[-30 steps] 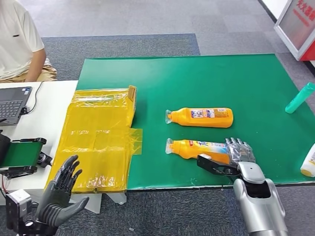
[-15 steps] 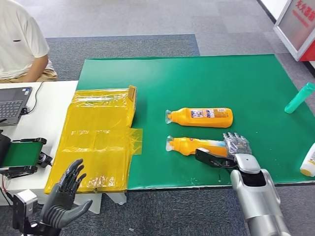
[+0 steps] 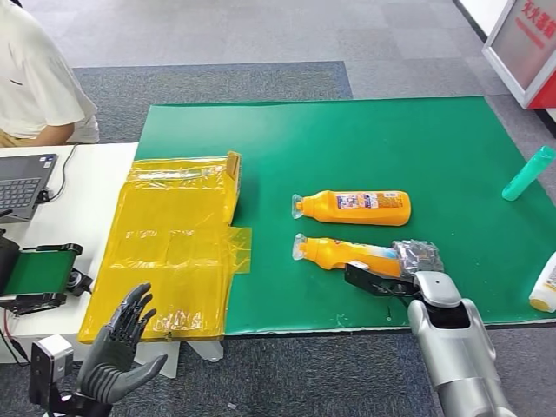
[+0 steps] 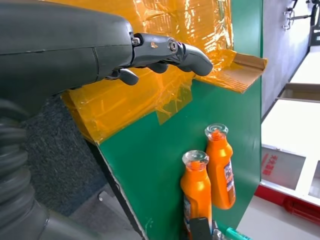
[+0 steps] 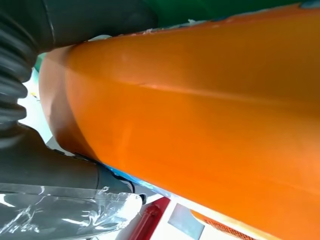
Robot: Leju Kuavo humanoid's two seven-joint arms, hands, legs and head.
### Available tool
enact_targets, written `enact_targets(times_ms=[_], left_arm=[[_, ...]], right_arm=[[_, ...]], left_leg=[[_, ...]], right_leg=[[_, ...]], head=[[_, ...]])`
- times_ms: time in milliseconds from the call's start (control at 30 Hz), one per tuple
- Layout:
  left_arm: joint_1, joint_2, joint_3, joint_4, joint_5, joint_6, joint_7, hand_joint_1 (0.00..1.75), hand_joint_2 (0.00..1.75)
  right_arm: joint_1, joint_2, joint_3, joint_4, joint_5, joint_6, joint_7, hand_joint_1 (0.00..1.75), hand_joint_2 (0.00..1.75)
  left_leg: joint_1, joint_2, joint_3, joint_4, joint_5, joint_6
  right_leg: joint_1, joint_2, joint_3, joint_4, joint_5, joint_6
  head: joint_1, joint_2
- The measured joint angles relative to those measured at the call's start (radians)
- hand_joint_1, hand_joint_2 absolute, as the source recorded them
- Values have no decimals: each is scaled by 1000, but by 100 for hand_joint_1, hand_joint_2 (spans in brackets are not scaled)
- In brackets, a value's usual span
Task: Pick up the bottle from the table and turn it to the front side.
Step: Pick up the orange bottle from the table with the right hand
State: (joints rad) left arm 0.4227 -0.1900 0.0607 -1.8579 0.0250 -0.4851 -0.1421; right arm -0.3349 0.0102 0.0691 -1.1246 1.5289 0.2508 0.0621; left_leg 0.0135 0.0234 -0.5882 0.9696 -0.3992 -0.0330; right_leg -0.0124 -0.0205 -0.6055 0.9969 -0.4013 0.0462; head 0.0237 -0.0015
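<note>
At lower right of the head view, our right hand [image 3: 414,263] has its fingers wrapped on the near orange bottle [image 3: 340,253], lying on the green worktop [image 3: 407,139]. We should firm the grip, then lift before rolling. Our left hand [image 3: 118,343] hangs with fingers apart.

Two orange bottles [image 3: 354,208] [image 3: 340,254] with clear caps and multicoloured labels lie on the green mat [image 3: 393,139] of the worktop. A cardboard box wrapped in yellow tape covers the mat's edge. A teal bottle [image 3: 528,173] stands at the right side. The floor [image 3: 216,82] is grey carpet. The silver-armed right hand [image 3: 413,265] is dark grey.
</note>
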Motion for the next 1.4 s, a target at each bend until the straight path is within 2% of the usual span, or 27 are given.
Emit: enact_targets(times_ms=[167, 367, 667, 900, 1100, 1267, 1400], left_arm=[[-3, -1, 0, 0, -7, 2, -4, 0, 175], [-3, -18, 3, -12, -51, 12, -9, 0, 175], [-11, -52, 9, -41, -130, 46, -18, 0, 175], [-84, -85, 4, -70, -196, 140, -26, 0, 175], [-154, -82, -59, -72, -175, 198, -48, 0, 175], [-262, -63, -166, -86, -98, 207, -20, 0, 175], [-315, -46, -258, -87, -32, 194, -2, 0, 175]], right_arm=[[34, 19, -2, -39, -63, -41, -50, 175, 175], [157, 80, -2, -221, -299, -49, -114, 175, 175], [246, 112, 6, -385, -370, -74, -142, 175, 175], [342, 157, 62, -558, -656, -81, -169, 175, 175], [370, 173, 128, -642, -690, -140, -181, 175, 175], [331, 177, 209, -699, -698, -197, -158, 175, 175], [317, 177, 262, -704, -698, -244, -160, 175, 175]], left_leg=[[0, 0, 0, 0, 0, 0], [0, 0, -3, 0, 0, 0], [-1, 0, -4, 0, -1, 1], [0, 0, -4, 0, 0, 0], [-1, 0, -4, 0, 0, 1], [-1, 0, -4, 0, 2, 0], [-1, 0, -4, 0, 2, -1]], right_leg=[[0, 0, 0, 0, 0, 0], [0, 0, -3, 0, -1, 0], [-1, -1, -3, 0, -1, 1], [0, -1, -4, 0, -1, 1], [-1, -1, -4, 0, -1, 1], [-1, -1, -4, 0, 1, 0], [-1, -1, -4, 0, 1, 0]], head=[[0, 0], [0, 0], [0, 0], [0, 0], [0, 0], [0, 0], [0, 0]])
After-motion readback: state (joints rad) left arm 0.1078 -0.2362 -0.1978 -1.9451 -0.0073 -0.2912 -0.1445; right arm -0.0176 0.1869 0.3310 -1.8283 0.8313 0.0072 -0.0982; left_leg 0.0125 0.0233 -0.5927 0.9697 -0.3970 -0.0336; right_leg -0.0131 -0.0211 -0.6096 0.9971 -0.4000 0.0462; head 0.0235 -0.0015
